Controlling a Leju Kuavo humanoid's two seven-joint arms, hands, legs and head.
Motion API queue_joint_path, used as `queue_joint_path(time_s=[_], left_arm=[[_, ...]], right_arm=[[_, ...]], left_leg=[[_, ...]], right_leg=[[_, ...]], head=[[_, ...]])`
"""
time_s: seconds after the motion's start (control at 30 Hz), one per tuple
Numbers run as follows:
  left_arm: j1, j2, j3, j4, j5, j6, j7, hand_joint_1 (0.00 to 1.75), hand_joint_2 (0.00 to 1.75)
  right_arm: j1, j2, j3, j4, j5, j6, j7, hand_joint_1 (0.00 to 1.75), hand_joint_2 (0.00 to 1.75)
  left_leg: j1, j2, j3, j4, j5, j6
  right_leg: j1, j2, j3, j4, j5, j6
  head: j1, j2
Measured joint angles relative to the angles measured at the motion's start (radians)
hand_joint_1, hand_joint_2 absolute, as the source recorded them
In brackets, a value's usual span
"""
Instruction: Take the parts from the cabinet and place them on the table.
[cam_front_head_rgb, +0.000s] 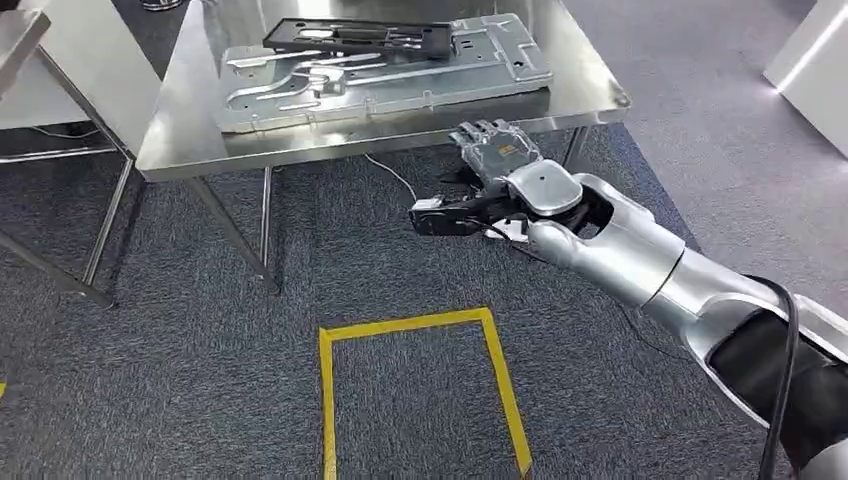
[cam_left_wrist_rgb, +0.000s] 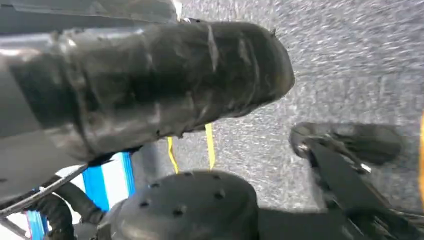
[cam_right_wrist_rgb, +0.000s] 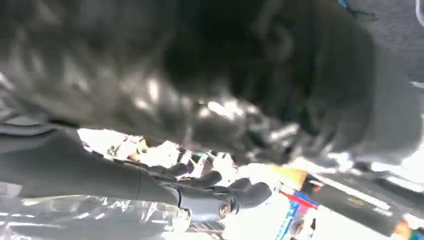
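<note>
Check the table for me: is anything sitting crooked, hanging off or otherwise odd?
Mostly tidy. The black part lies slightly askew across the back of the silver plate, both fully on the steel table. The right hand is off the table's front edge, holding nothing.

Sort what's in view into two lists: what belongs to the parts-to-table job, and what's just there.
Job:
- steel table
- silver metal plate lying on the table
- black part lying on the plate
- right hand, below the table's front edge

Just there:
- yellow tape outline on the carpet
- white cable under the table
- neighbouring table
</note>
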Motion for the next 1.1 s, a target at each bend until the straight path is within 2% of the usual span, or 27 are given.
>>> queue_joint_path(time_s=[0.03,0.07,0.1,0.17,0.2,0.23,0.3,0.33,0.37,0.4,0.47,0.5,0.53,0.57,0.6,0.63,0.7,0.73,0.77,0.83,0.87,0.9,0.93,0.97,1.03,1.07,1.1], left_arm=[[-0.003,0.0,0.0,0.0,0.0,0.0,0.0,0.0,0.0],[-0.008,0.0,0.0,0.0,-0.001,0.0,0.0,0.0,0.0],[-0.01,0.002,0.001,0.0,-0.001,0.001,0.0,0.0,0.0],[-0.01,0.001,0.003,0.0,0.0,0.002,0.002,0.0,0.0],[-0.008,0.002,0.003,0.0,0.0,0.003,0.004,0.0,0.0],[-0.007,0.001,0.003,0.0,0.001,0.006,0.008,0.0,0.0],[-0.004,-0.001,0.003,0.0,0.003,0.01,0.013,0.0,0.0],[-0.003,-0.002,0.003,0.0,0.003,0.012,0.014,0.0,0.0],[-0.003,-0.003,0.003,0.0,0.003,0.013,0.014,0.0,0.0],[-0.003,-0.004,0.003,0.0,0.003,0.013,0.014,0.0,0.0],[-0.003,-0.004,0.003,0.0,0.003,0.015,0.011,0.0,0.0],[-0.002,-0.005,0.003,0.0,0.003,0.016,0.002,0.0,0.0],[-0.002,-0.005,0.003,0.0,0.003,0.017,-0.011,0.0,0.0],[-0.002,-0.007,0.003,0.0,0.003,0.02,-0.022,0.0,0.0],[-0.002,-0.007,0.003,0.0,0.003,0.024,-0.026,0.0,0.0],[-0.001,-0.007,0.003,0.0,0.006,0.029,-0.026,0.0,1.75],[0.001,-0.007,0.004,0.0,0.019,0.037,-0.021,0.0,1.75],[0.003,-0.006,0.004,0.0,0.021,0.038,-0.021,0.0,1.75],[0.005,-0.008,0.005,0.0,0.022,0.038,-0.018,0.0,1.75],[0.006,-0.01,0.005,0.0,0.021,0.039,-0.017,0.0,1.75],[0.006,-0.01,0.005,0.0,0.021,0.039,-0.017,0.0,1.75],[0.007,-0.01,0.005,0.0,0.021,0.039,-0.017,0.0,1.75],[0.008,-0.01,0.005,0.0,0.018,0.038,-0.017,0.0,1.75],[0.008,-0.013,0.005,0.0,0.008,0.032,-0.016,0.0,1.75],[0.006,-0.026,0.006,0.0,0.002,0.054,-0.008,0.0,1.75],[0.003,-0.031,0.006,-0.001,0.006,0.062,0.001,0.0,1.75],[0.002,-0.031,0.006,-0.001,0.01,0.058,0.01,0.0,1.75]], right_arm=[[-0.001,-0.001,0.0,-0.001,0.0,0.0,0.0,0.0,0.0],[-0.002,-0.001,0.0,-0.006,0.0,-0.001,0.0,0.0,0.0],[-0.009,-0.007,-0.001,-0.008,0.0,-0.002,0.0,0.0,0.0],[-0.011,-0.008,0.0,-0.009,0.0,0.0,0.0,0.0,0.0],[-0.007,-0.008,0.001,-0.01,-0.001,0.0,0.0,0.0,0.0],[0.0,-0.011,0.003,-0.01,-0.001,0.0,0.0,0.0,0.0],[0.005,-0.012,0.006,-0.011,-0.004,0.002,0.0,0.0,0.0],[0.005,-0.013,0.006,-0.011,-0.004,0.002,0.0,0.0,0.0],[0.005,-0.013,0.006,-0.011,-0.004,0.002,0.0,0.0,0.0],[0.005,-0.014,0.006,-0.011,-0.004,0.002,0.0,0.0,0.0],[0.008,-0.014,0.006,-0.011,-0.004,0.002,0.0,0.0,0.0],[0.009,-0.014,0.006,-0.012,-0.004,0.001,0.0,0.0,0.0],[0.008,-0.015,0.006,-0.015,-0.006,0.0,0.002,0.0,0.0],[0.006,-0.017,0.006,-0.018,-0.007,0.0,0.005,0.0,0.0],[0.007,-0.018,0.004,-0.026,-0.007,-0.002,0.008,0.0,0.0],[0.009,-0.02,0.004,-0.026,-0.007,-0.002,0.014,0.0,0.0],[0.011,-0.025,0.004,-0.031,-0.007,-0.003,0.019,0.0,0.0],[0.012,-0.026,0.004,-0.032,-0.007,-0.003,0.019,0.0,1.75],[0.012,-0.026,0.004,-0.035,-0.007,-0.004,0.021,0.0,1.75],[0.013,-0.026,0.004,-0.043,-0.007,-0.006,0.027,0.0,1.75],[0.016,-0.026,0.004,-0.045,-0.006,-0.006,0.03,0.0,1.75],[0.02,-0.028,0.004,-0.045,-0.006,-0.006,0.032,0.0,1.75],[0.026,-0.03,0.004,-0.045,-0.006,-0.006,0.034,0.0,1.75],[0.029,-0.031,0.004,-0.046,-0.006,-0.006,0.036,0.0,1.75],[0.031,-0.031,0.004,-0.053,-0.001,-0.009,0.036,0.0,1.75],[0.029,-0.025,0.003,-0.056,0.005,-0.014,0.034,0.0,1.75],[0.025,-0.022,0.003,-0.055,0.01,-0.022,0.033,0.0,1.75]], left_leg=[[0.0,0.0,0.074,-0.079,-0.02,0.005],[-0.006,-0.002,0.17,-0.195,-0.084,0.011],[-0.012,-0.004,0.192,-0.27,-0.111,0.012],[-0.02,-0.005,0.166,-0.263,-0.086,0.022],[-0.021,-0.004,0.157,-0.274,-0.064,0.029],[-0.011,0.006,0.158,-0.283,-0.045,0.037],[-0.017,0.006,0.125,-0.282,-0.014,0.059],[-0.019,0.006,0.108,-0.278,-0.003,0.062],[-0.023,0.005,0.09,-0.273,0.007,0.065],[-0.026,0.005,0.069,-0.266,0.017,0.065],[-0.032,0.005,0.026,-0.248,0.035,0.065],[-0.034,0.005,0.006,-0.24,0.045,0.064],[-0.035,0.004,-0.01,-0.233,0.05,0.062],[-0.038,0.004,-0.022,-0.224,0.054,0.059],[-0.04,0.004,-0.026,-0.215,0.059,0.056],[-0.039,0.004,-0.024,-0.22,0.069,0.049],[-0.038,0.003,-0.025,-0.227,0.086,0.038],[-0.035,0.001,-0.031,-0.222,0.077,0.031],[-0.034,-0.005,-0.046,-0.195,0.037,0.019],[-0.019,-0.005,-0.092,-0.063,-0.066,0.003],[-0.012,-0.005,-0.116,0.016,-0.1,-0.004],[-0.008,-0.004,-0.126,0.063,-0.105,-0.009],[-0.004,-0.004,-0.116,0.066,-0.085,-0.014],[0.0,-0.004,-0.084,0.029,-0.057,-0.017],[0.004,-0.004,0.038,-0.146,-0.008,-0.017],[0.005,-0.004,0.091,-0.228,-0.018,-0.013],[-0.004,-0.007,0.108,-0.257,-0.023,-0.008]], right_leg=[[0.0,0.0,-0.01,-0.001,0.014,0.004],[0.002,-0.001,-0.014,-0.006,0.024,0.011],[-0.001,-0.006,-0.016,-0.011,0.039,0.02],[-0.007,-0.01,-0.013,-0.043,0.076,0.034],[-0.001,-0.009,-0.014,-0.058,0.095,0.044],[-0.007,-0.005,-0.021,-0.052,0.067,0.042],[0.001,-0.004,-0.043,0.054,-0.083,0.036],[0.003,-0.004,-0.055,0.131,-0.14,0.035],[0.008,-0.003,-0.065,0.207,-0.173,0.035],[0.013,-0.002,-0.066,0.265,-0.17,0.034],[0.022,-0.002,-0.018,0.261,-0.1,0.026],[0.026,-0.002,0.035,0.205,-0.073,0.019],[0.031,-0.002,0.101,0.127,-0.079,0.011],[0.039,-0.002,0.17,0.037,-0.137,0.002],[0.04,-0.004,0.2,-0.027,-0.162,-0.003],[0.041,-0.005,0.194,-0.027,-0.154,-0.004],[0.037,-0.005,0.187,-0.034,-0.136,-0.02],[0.031,-0.008,0.187,-0.038,-0.125,-0.025],[0.029,-0.007,0.178,-0.04,-0.114,-0.031],[0.026,-0.006,0.156,-0.04,-0.098,-0.034],[0.025,-0.005,0.145,-0.04,-0.089,-0.032],[0.022,-0.005,0.135,-0.039,-0.082,-0.029],[0.019,-0.004,0.126,-0.038,-0.075,-0.026],[0.015,-0.003,0.118,-0.038,-0.07,-0.021],[0.008,-0.004,0.11,-0.037,-0.062,-0.01],[0.007,-0.005,0.108,-0.037,-0.059,-0.005],[0.009,-0.005,0.104,-0.037,-0.055,0.004]], head=[[0.0,0.0],[0.0,0.0],[0.003,0.0],[-0.003,0.0],[0.001,0.0],[0.0,0.0],[0.006,0.0],[0.007,0.0],[0.006,0.0],[0.007,0.0],[0.006,0.0],[0.007,0.0],[0.006,0.0],[0.007,0.0],[0.004,0.0],[0.005,0.0],[0.01,0.0],[0.01,0.0],[0.008,0.0],[0.004,0.0],[0.004,0.0],[0.004,0.0],[0.003,0.0],[0.004,0.0],[0.003,0.0],[0.003,0.0],[0.005,0.0]])
